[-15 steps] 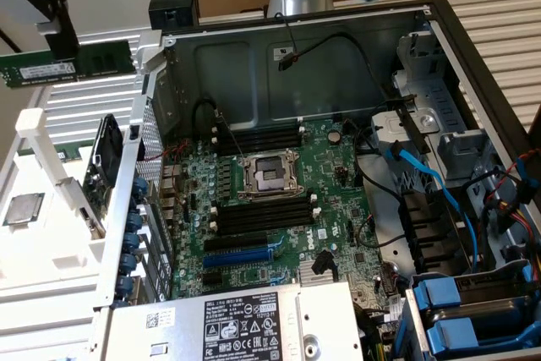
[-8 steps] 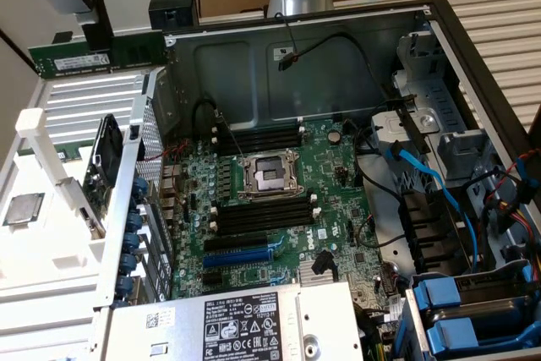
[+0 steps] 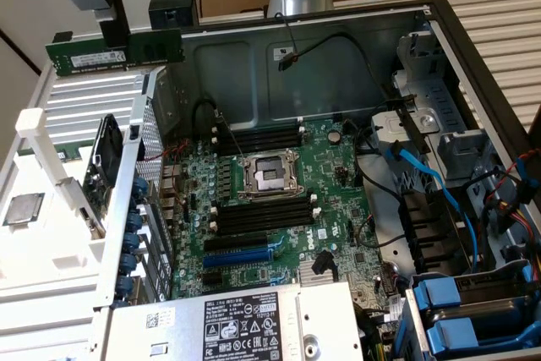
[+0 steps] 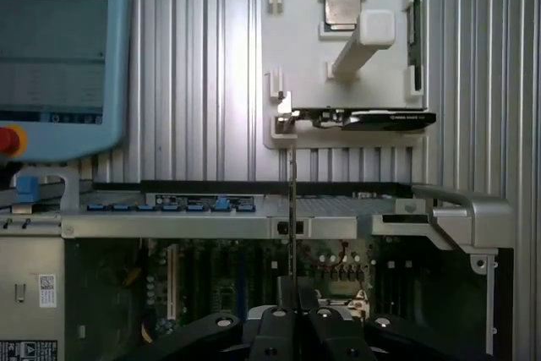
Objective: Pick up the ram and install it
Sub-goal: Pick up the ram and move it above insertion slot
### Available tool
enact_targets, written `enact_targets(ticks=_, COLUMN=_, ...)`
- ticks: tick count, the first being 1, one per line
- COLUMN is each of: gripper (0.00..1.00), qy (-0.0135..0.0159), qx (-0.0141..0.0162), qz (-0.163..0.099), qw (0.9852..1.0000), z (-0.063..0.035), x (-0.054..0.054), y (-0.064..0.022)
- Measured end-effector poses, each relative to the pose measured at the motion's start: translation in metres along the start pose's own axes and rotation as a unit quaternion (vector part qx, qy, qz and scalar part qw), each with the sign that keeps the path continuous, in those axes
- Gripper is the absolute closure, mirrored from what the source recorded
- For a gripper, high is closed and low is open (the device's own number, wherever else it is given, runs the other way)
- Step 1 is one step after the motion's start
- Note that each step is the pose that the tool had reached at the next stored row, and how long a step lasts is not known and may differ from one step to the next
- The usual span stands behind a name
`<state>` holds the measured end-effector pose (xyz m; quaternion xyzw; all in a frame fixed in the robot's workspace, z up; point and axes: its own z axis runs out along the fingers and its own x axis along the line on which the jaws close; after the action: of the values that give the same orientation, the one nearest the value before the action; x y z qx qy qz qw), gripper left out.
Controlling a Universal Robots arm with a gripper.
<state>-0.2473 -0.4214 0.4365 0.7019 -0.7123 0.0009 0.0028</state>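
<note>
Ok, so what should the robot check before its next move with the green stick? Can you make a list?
1. Grip on the ram: ok, the jaws are shut on it near its middle.
2. The ram free of the case: ok, it hangs in the air above the case wall at the exterior view's left.
3. The ram above a slot: not ok, the black slots lie lower, toward the exterior view's right.
4. Slots empty: ok, no stick sits in them.
5. White end clips open: cannot tell.

ram (image 3: 80,58) in tool (image 3: 116,42), above case (image 3: 254,73) edge, exterior view's left
</note>
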Motion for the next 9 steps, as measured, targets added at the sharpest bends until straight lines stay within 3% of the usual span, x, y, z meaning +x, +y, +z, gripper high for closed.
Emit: enact_targets(ticks=9, gripper=0.88, qy=-0.0002, qx=-0.0004, qz=0.0, qw=1.0, z=-0.0002, x=-0.007, y=-0.0316)
